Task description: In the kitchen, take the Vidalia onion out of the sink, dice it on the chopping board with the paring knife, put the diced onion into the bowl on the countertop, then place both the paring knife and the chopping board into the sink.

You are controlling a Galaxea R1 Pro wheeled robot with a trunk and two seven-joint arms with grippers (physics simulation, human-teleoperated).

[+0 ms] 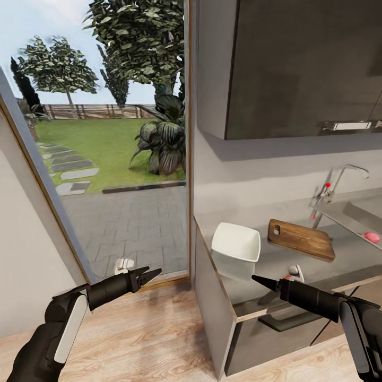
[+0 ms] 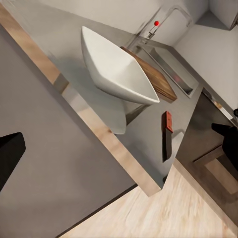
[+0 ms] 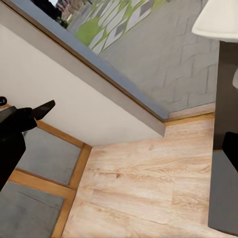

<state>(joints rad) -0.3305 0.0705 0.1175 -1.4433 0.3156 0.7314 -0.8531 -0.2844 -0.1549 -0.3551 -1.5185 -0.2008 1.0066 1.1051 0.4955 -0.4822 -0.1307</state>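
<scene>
Both pincers [image 1: 144,276] [image 1: 261,279] hung empty, wide open, so I judged reaching the pinkish-red onion [image 1: 371,236] in the steel sink [image 1: 350,212] came next.

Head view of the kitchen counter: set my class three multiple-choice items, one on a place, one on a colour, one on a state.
1. Where does the Vidalia onion lie?
A. in the sink
B. in the bowl
C. on the chopping board

2. What colour is the bowl?
A. brown
B. white
C. red

3. What do the fingers of the left gripper hold?
A. the paring knife
B. the onion
C. nothing

Answers:
1 A, the pink bulb sits in the steel basin below the faucet.
2 B, it is glossy white beside the brown chopping board.
3 C, the fingers are spread over the floor; the paring knife lies on the countertop.
</scene>
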